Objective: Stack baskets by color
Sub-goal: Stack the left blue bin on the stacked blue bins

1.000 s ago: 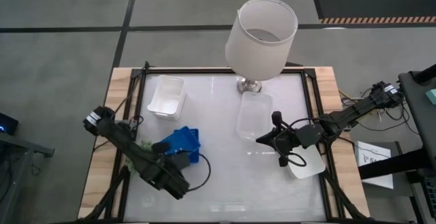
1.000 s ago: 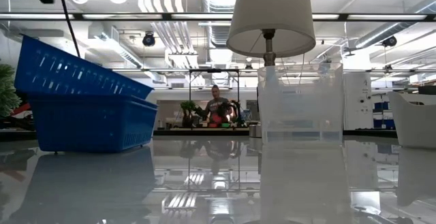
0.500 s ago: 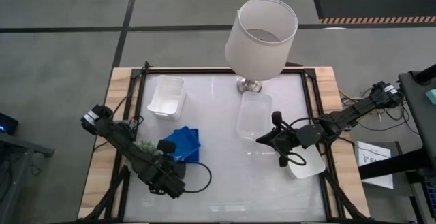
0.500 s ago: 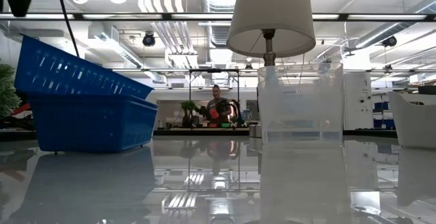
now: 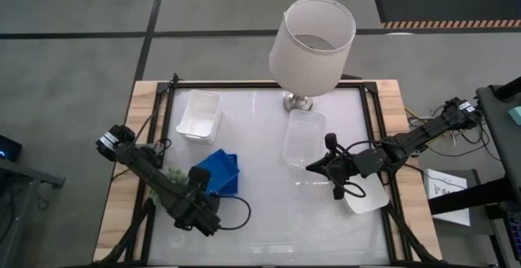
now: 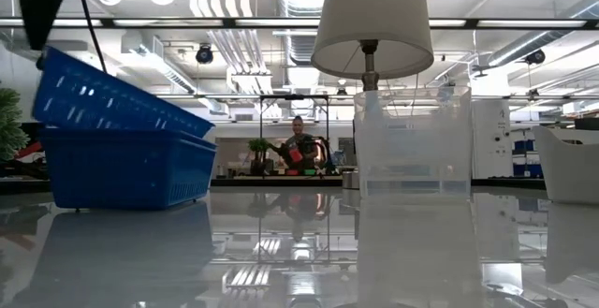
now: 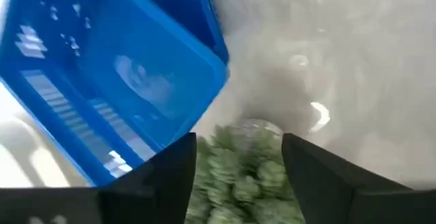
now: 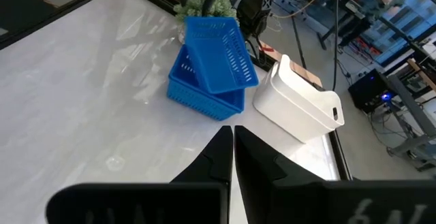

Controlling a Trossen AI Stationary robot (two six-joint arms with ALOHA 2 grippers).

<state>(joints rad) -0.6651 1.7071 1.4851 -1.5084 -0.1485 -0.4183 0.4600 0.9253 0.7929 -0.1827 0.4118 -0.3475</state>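
Note:
Two blue mesh baskets stand at the table's near left. The upper one (image 8: pixel 221 64) lies tilted, one end down in the lower one (image 8: pixel 201 91), the other end propped on its rim. My left gripper (image 7: pixel 238 142) hangs open beside them (image 5: pixel 195 177), pointing down, over the green plant; its fingers hold nothing. A white basket (image 5: pixel 199 115) sits far left and a clear basket (image 5: pixel 303 136) in the middle. Another white basket (image 5: pixel 368 196) lies partly under my right arm. My right gripper (image 8: pixel 231 139) hovers shut near the clear basket.
A tall lamp (image 5: pixel 313 36) with a white shade stands at the far middle, its foot next to the clear basket. A spiky green plant (image 7: pixel 238 169) sits at the left edge, right under my left gripper and next to the blue baskets.
My left gripper has sunk a little toward the upper blue basket's raised end and has rolled about its own axis. The upper blue basket has shifted slightly on the lower one and still lies tilted.

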